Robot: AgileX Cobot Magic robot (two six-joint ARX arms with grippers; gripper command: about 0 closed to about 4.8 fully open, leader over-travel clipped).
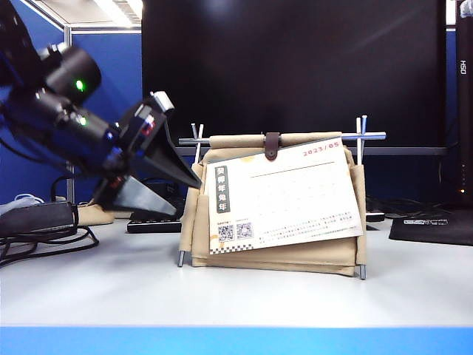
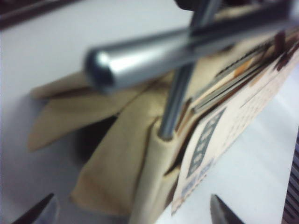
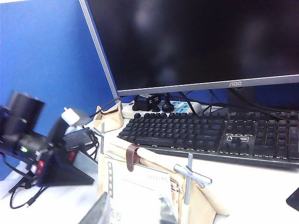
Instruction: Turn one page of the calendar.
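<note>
The step in hand looks like the approach: the left gripper (image 1: 194,180) hangs just beside the calendar (image 1: 275,255) at its left end, fingers spread wide and holding nothing. The page (image 1: 284,196) marked 2023/05 leans tilted across the front of the beige pouch, on the table (image 1: 111,285); more cards are tucked in the pouch behind it. Next, the fingers probably need to straddle the pouch's left side and pinch. The right gripper (image 3: 133,212) hovers above the calendar; its fingers are partly open.
</note>
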